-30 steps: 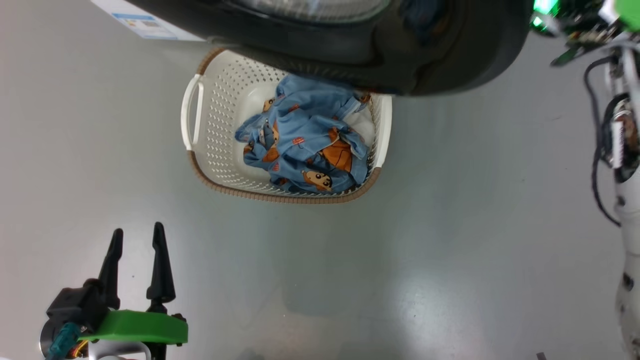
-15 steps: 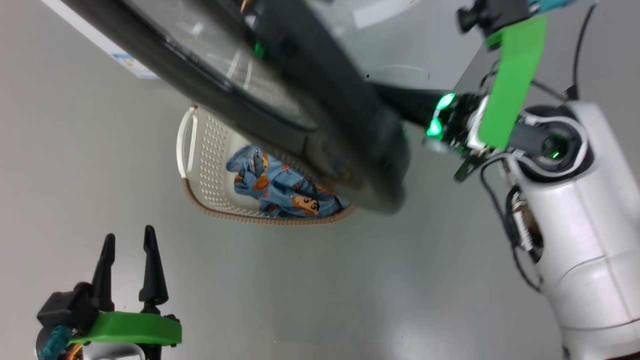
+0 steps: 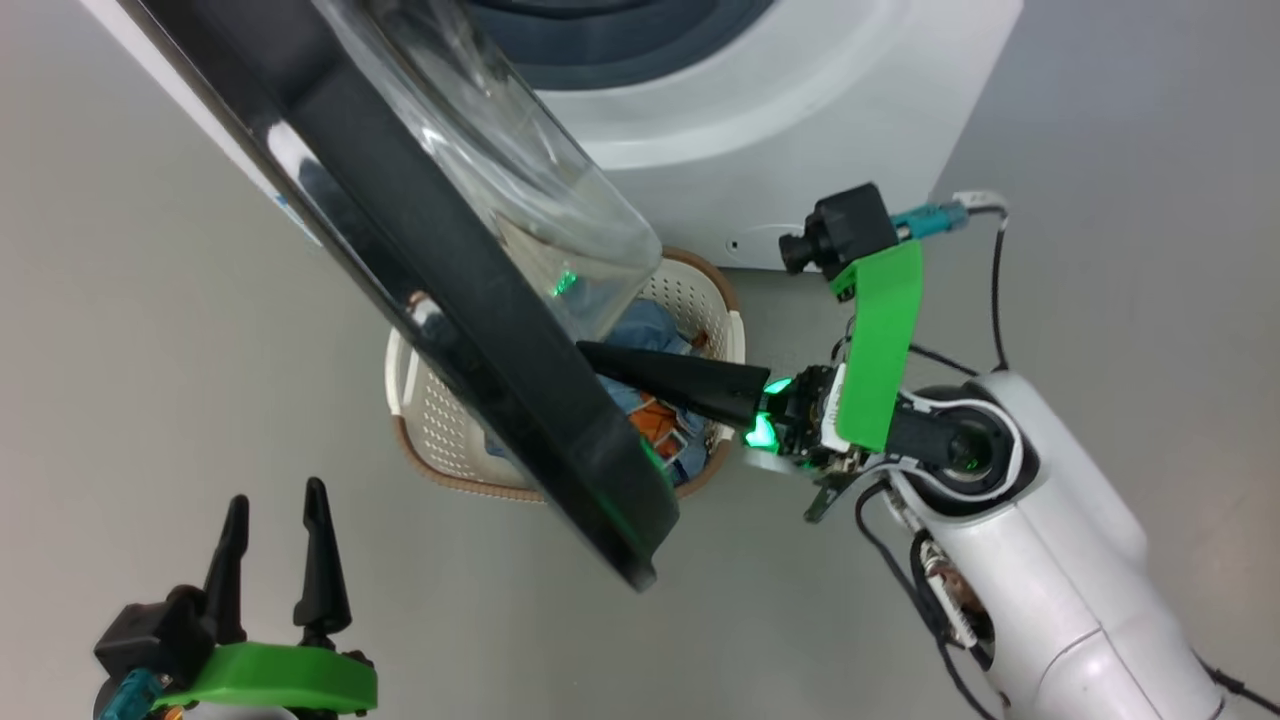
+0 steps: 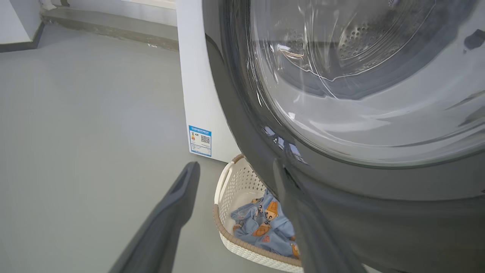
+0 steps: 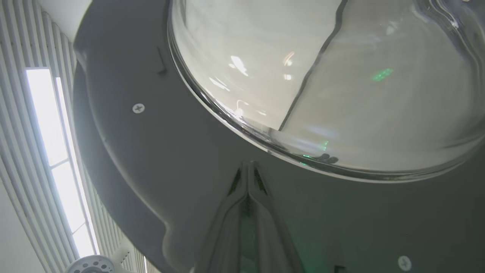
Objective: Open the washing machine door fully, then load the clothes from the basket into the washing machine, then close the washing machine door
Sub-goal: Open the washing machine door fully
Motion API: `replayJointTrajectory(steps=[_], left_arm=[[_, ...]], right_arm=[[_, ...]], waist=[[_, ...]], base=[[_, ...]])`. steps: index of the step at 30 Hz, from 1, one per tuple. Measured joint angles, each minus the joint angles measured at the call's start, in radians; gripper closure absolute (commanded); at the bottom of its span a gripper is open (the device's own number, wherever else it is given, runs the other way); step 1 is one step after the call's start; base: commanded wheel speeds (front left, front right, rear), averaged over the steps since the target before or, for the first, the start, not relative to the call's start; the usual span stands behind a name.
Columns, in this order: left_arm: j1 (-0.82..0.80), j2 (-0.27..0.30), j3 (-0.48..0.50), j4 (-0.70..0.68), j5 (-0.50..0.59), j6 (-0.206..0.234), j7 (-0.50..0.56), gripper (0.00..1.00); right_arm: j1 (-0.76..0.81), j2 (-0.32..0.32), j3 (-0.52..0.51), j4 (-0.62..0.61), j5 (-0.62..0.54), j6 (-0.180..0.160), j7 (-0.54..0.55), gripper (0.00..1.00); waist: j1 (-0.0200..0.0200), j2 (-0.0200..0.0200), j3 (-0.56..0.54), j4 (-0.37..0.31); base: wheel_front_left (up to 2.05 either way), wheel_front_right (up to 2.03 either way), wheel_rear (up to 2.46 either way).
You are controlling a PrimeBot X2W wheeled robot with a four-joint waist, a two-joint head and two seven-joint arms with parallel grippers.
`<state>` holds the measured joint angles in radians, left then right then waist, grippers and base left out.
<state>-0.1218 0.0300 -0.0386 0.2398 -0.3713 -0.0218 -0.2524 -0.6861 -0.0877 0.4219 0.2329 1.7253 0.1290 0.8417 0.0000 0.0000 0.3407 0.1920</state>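
Note:
The washing machine door [image 3: 470, 330] stands part open, its black rim slanting across the head view in front of the white washing machine [image 3: 800, 120]. Behind the rim my right gripper [image 3: 592, 351] is shut, its joined tips [image 5: 248, 163] against the door's inner rim [image 5: 151, 151], just below the glass bowl [image 5: 322, 76]. Under the door the basket [image 3: 425, 440] sits on the floor holding the blue clothes [image 3: 650, 328], mostly hidden by the door. My left gripper [image 3: 270, 505] hangs open and empty at lower left, its fingers [image 4: 182, 197] framing the basket [image 4: 223, 227] and clothes [image 4: 265, 223].
Grey floor spreads to the left and in front of the machine. A blue energy label [image 4: 200, 141] marks the machine's lower front corner. My right forearm [image 3: 1040, 560] reaches in from the lower right, trailing cables. A ceiling light [image 5: 49, 113] shows past the door's edge.
The head camera has shifted, bringing the machine's front into view. My right arm has come into view with shut fingers behind the door, which now slants across the basket. The left gripper stays open.

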Motion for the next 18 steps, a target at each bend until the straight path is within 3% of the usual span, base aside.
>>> replayJointTrajectory(steps=[5,18], left_arm=[[0.015,0.000,-0.020,0.000,-0.018,0.009,0.000,0.00],[0.020,0.000,-0.051,-0.003,-0.049,0.019,0.000,0.00]], right_arm=[[0.011,0.000,0.071,0.006,0.069,0.000,-0.084,1.00],[0.018,-0.002,0.218,0.041,0.109,0.000,-0.218,1.00]], waist=[[0.0000,0.0000,-0.021,0.030],[0.0000,0.0000,-0.070,0.092]], base=[[0.00,0.00,0.00],[0.00,0.00,0.00]])
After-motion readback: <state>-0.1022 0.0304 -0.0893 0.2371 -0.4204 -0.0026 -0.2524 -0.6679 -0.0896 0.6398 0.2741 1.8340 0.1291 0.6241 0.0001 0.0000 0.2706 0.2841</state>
